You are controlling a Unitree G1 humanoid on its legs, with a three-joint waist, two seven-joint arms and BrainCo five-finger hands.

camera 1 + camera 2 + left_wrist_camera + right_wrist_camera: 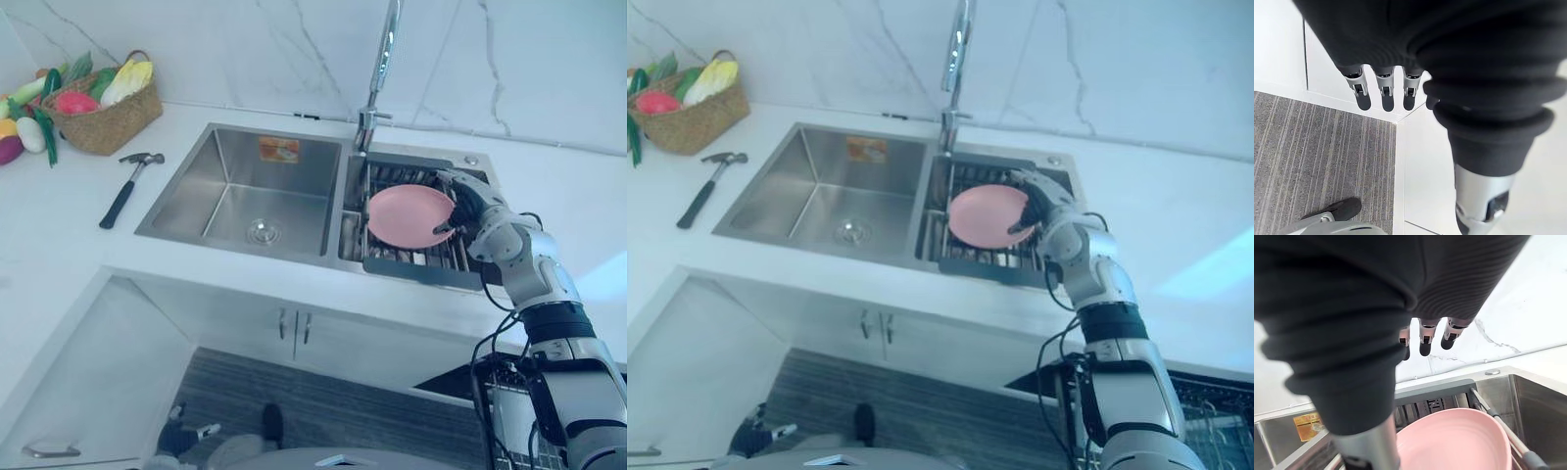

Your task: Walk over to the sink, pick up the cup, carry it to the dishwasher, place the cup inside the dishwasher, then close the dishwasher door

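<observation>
**Left hand** (1385, 92): fingers straight and relaxed, idle beside the cabinet front (1283, 54).

**Tabletop** (59, 245): a vegetable basket (103, 117) at 10 o'clock and a hammer (127, 186) at 9 o'clock of the sink basin (284, 191), both well clear.

**Faucet** (382, 69): rises at 12 o'clock of the pink plate (407, 217), which rests on the drain rack (411, 259).

**Right hand** (472, 208): fingers spread and holding nothing, it brackets the plate's 3 o'clock rim. A sound grasp likely needs the thumb under that rim, then a lift clear of the faucet.
</observation>
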